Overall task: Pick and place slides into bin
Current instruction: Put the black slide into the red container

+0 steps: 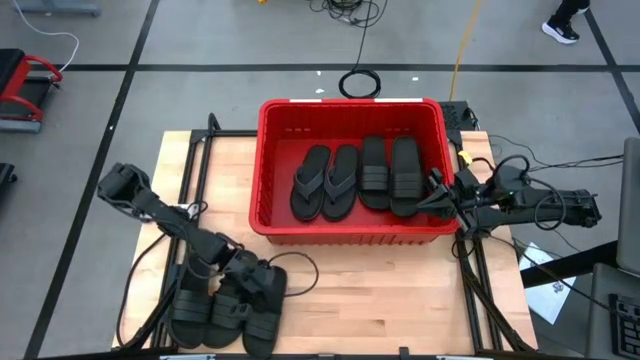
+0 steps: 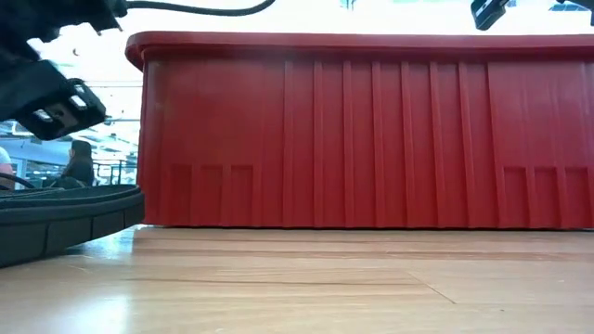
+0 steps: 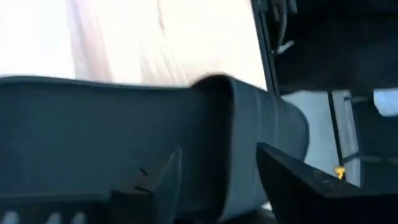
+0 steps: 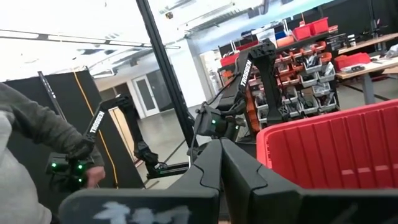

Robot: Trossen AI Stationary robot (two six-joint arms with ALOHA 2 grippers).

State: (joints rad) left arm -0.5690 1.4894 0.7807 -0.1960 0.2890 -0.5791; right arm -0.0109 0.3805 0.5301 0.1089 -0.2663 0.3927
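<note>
The red bin (image 1: 350, 232) stands mid-table and holds two thong flip-flops (image 1: 325, 182) and two ribbed-strap slides (image 1: 390, 175), lying flat side by side. Several black slides (image 1: 230, 310) lie in a cluster at the near left. My left gripper (image 1: 228, 272) is down on this cluster, partly open around one slide (image 3: 124, 137). That slide also shows in the low view (image 2: 65, 218). My right gripper (image 1: 440, 197) is shut and empty, over the bin, just inside its right wall (image 4: 336, 149). My left gripper has a raised rounded part of the slide (image 3: 233, 143) between its two fingers (image 3: 292, 177). The fingers slant down at it from the table's left. Whether the part is strap or sole edge, and whether the slide is clear of the table, I cannot tell.
The bin's front wall (image 2: 362, 139) rises high above the wooden tabletop (image 2: 325, 278). Cables and frame bars (image 1: 480, 290) run along the table's right side. A person's sleeve (image 4: 25, 137) shows beyond the table in the right wrist view.
</note>
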